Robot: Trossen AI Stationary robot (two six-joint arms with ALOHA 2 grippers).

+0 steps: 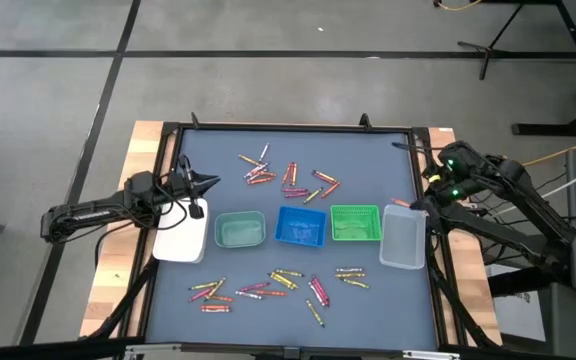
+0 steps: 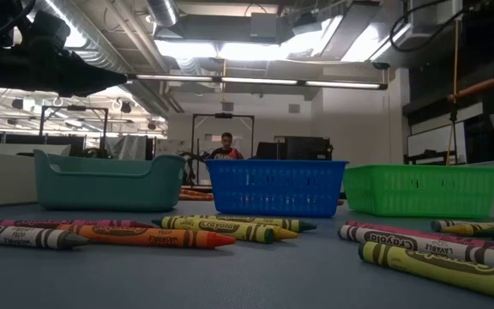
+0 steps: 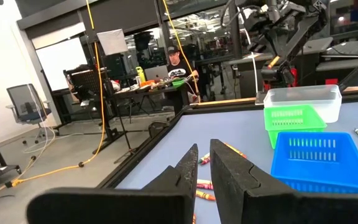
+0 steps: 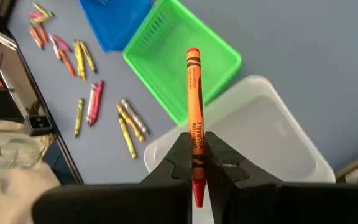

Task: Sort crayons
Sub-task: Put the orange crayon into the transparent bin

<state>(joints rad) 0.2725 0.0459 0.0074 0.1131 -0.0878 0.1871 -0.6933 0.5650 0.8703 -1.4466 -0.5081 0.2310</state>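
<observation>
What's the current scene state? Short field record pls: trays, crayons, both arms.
trays: row of five across table middle: white tray, teal tray, blue tray, green tray, clear tray
loose crayons: far cluster and near cluster lying on the mat
right gripper: above the clear tray, fingers shut on orange crayon
left gripper: above the table's left side, beyond the white tray, nothing held
tray contents: none visible from above
</observation>
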